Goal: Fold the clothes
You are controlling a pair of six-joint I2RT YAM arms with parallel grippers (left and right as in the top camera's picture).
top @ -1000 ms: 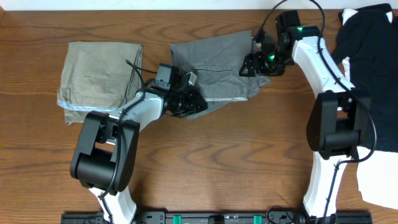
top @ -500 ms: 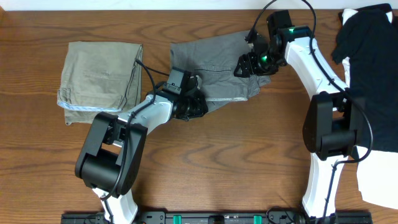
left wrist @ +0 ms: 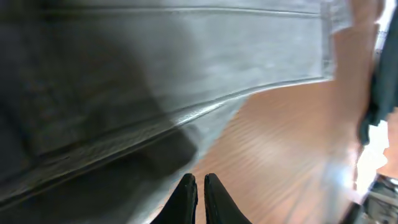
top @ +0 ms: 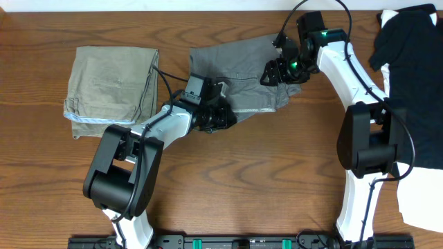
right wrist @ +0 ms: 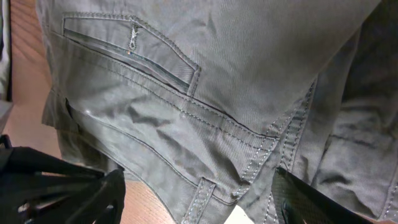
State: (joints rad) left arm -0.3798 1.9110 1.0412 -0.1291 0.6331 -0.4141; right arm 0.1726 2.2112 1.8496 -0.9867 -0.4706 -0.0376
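grey shorts (top: 239,69): upper centre of overhead frame, on table (top: 277,180). left gripper (top: 221,119): fingers pressed together at the lower hem (can't tell whether cloth is pinched). right gripper (top: 272,74): spread wide over the right end. olive shorts (top: 111,86): folded, upper left.

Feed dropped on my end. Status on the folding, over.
Left claw shut at grey shorts' near edge. Right claw open over their right end. Olive shorts folded at left, black garment far right, neither in the way.
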